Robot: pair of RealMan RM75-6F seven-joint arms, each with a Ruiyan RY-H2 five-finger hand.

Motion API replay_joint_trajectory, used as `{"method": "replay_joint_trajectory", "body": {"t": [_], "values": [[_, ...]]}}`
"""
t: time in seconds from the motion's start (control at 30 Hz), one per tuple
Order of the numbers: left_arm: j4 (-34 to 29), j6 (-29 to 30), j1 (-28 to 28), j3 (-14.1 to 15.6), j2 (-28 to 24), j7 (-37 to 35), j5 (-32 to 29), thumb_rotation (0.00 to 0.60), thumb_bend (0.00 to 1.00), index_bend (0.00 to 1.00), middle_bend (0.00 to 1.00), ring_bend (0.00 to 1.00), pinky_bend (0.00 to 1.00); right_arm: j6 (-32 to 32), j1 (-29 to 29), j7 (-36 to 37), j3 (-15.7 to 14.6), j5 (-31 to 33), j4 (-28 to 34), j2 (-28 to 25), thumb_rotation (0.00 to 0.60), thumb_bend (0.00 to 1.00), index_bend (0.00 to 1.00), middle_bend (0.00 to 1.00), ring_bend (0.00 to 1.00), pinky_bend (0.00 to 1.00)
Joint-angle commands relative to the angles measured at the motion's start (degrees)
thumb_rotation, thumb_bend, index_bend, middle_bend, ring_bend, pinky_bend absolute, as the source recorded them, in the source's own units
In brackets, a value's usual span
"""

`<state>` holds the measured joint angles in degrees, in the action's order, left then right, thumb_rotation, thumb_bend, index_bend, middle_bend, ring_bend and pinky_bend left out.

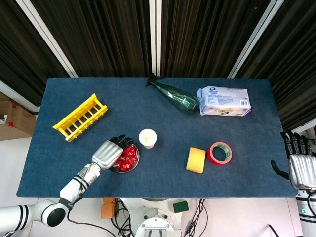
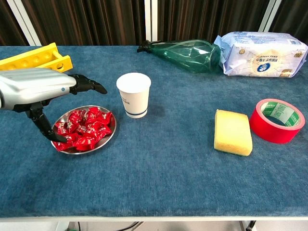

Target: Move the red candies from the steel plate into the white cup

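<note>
left hand (image 2: pixel 36 89) being held open, empty, directly over steel plate (image 2: pixel 107 140) | red candies (image 2: pixel 83 128) lying heaped on plate, under its fingers | white cup (image 2: pixel 134 94) being left just right of plate | right hand (image 1: pixel 302 168) sitting well apart

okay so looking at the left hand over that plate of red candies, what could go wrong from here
1. The left hand hovers open over the steel plate; pressing on its shallow rim could tip it and spill the red candies.
2. The white cup stands upright, close beside the plate; a sideways sweep of the fingers could topple it.
3. The candies lie heaped, so a grasp may scatter several onto the table.
</note>
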<state>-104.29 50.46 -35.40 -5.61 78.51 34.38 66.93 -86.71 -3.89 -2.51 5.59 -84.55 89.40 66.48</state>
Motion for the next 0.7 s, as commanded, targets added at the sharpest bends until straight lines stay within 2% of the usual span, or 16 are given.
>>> {"method": "replay_joint_trajectory", "body": {"t": [0.03,0.27,0.7], "values": [[0.0,-0.1,-0.8,0.2,0.4,0.2,-0.7,0.6,0.1,0.12,0.1,0.05,0.22,-0.3,0.0,0.2,0.2,-0.1,-0.1,0.2,0.6,0.27,0.0,0.0,0.0,0.0],[1.1,0.7,-2.2,1.0,1.5,0.5,-1.8,0.6,0.1,0.18,0.12,0.06,0.21,-1.2,0.2,1.1,0.2,-0.5,-0.8,0.8,0.6,0.28,0.0,0.0,0.0,0.0],[2.6,0.7,-5.3,1.7,2.6,2.3,-6.2,0.6,0.14,0.25,0.19,0.06,0.21,-2.1,0.5,2.1,0.5,-0.7,-1.1,1.3,0.6,0.29,0.0,0.0,0.0,0.0]]}}
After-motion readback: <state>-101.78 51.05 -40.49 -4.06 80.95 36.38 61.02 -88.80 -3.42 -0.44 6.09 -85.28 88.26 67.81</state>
